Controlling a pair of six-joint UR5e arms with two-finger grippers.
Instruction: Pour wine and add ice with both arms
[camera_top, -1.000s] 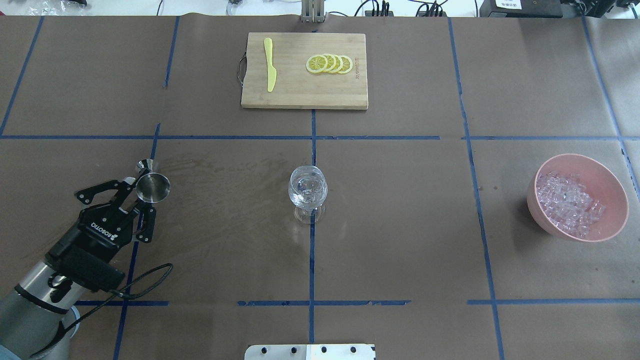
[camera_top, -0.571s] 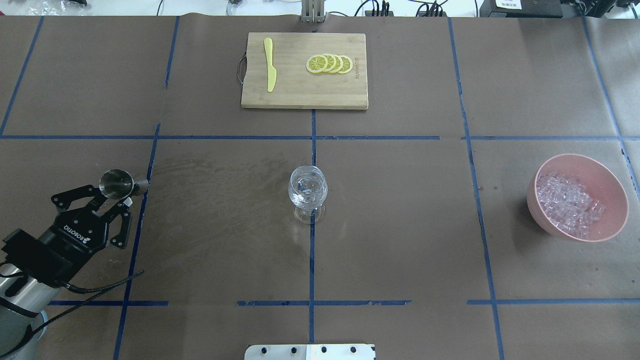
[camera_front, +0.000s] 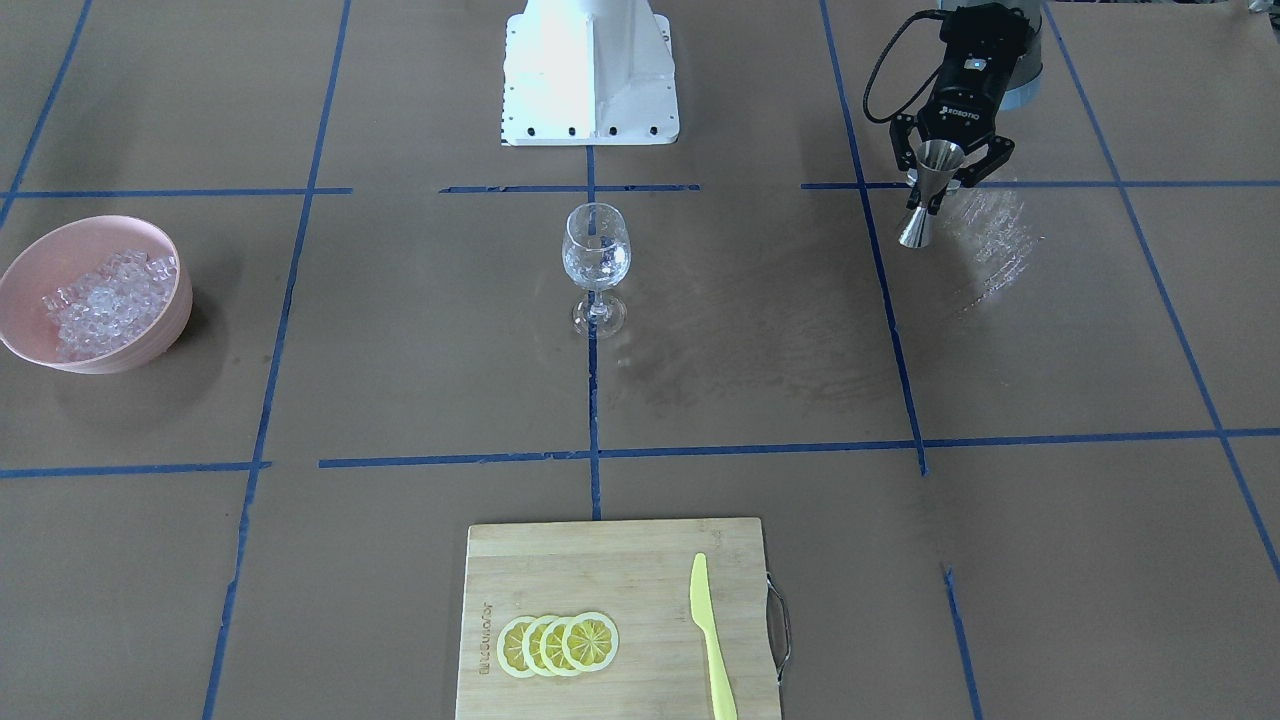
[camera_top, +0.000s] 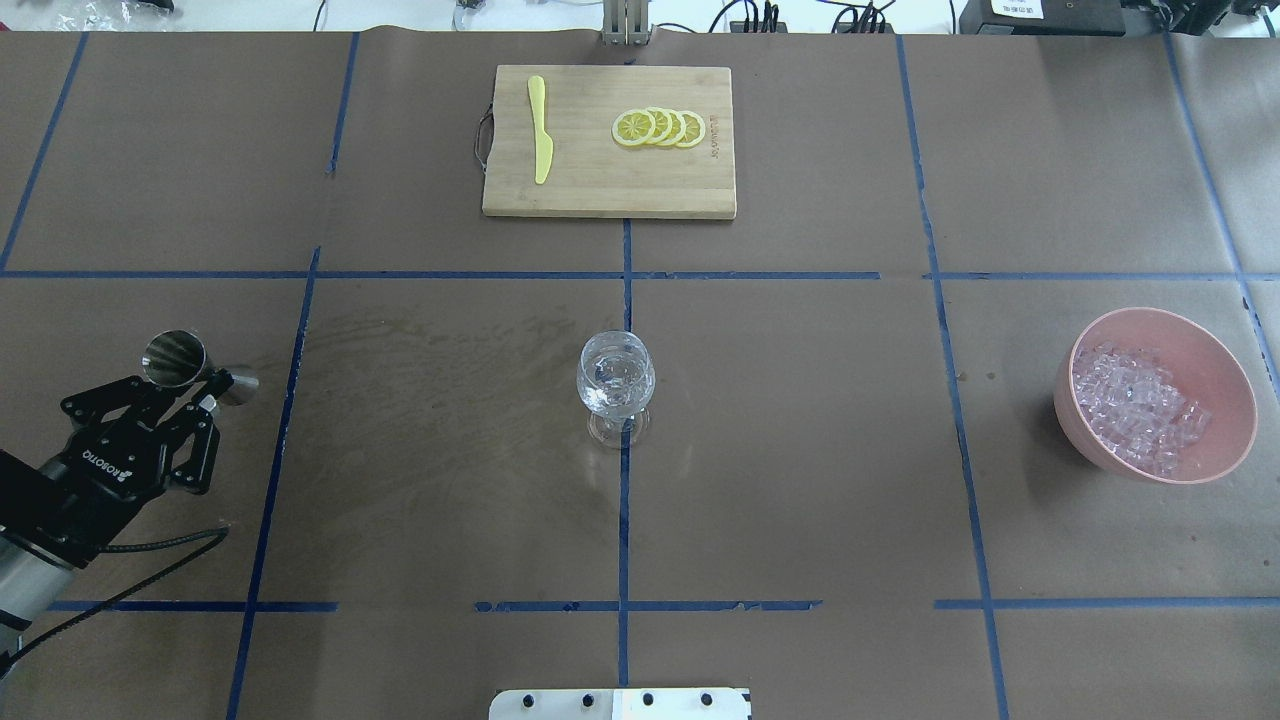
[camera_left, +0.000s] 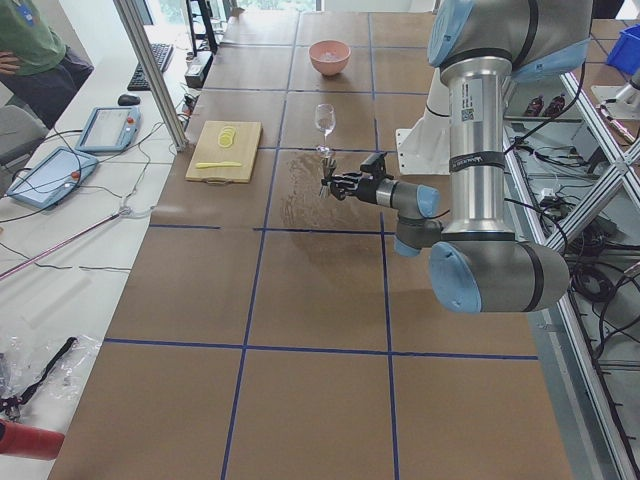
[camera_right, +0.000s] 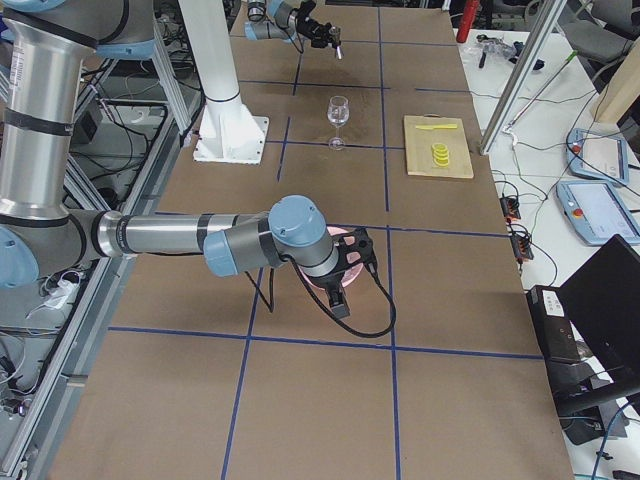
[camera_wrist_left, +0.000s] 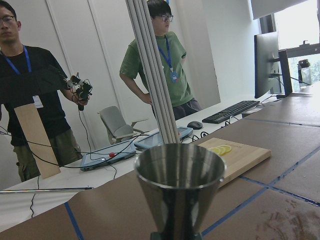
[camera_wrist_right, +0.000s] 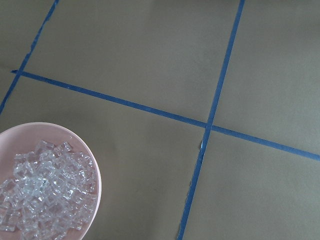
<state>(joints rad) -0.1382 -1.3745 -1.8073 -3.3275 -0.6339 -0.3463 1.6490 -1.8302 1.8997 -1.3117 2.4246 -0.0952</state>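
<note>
1. The ice (camera_top: 1135, 408) lies heaped in the pink bowl (camera_top: 1205, 340), well off to the robot's right of the wine glass (camera_top: 615, 372).
2. We see the wine glass upright on a blue tape line (camera_top: 623, 520) mid-table, nothing touching it.
3. The left gripper (camera_top: 203, 392) is well to the glass's left. Its fingers are clamped on the waist of a steel jigger (camera_top: 178, 358). In the front view the jigger leans a little, one cup up.
4. The right gripper (camera_right: 345, 268) shows only in the right side view, at the pink bowl and far from the glass. It stands wide open and has nothing.
5. Past the glass, away from the robot, a wooden cutting board (camera_top: 600, 190) carries lemon slices (camera_top: 660, 128) and a yellow knife (camera_top: 540, 130).
6. On the robot's side of the glass we see the white pedestal (camera_front: 590, 70).
</note>
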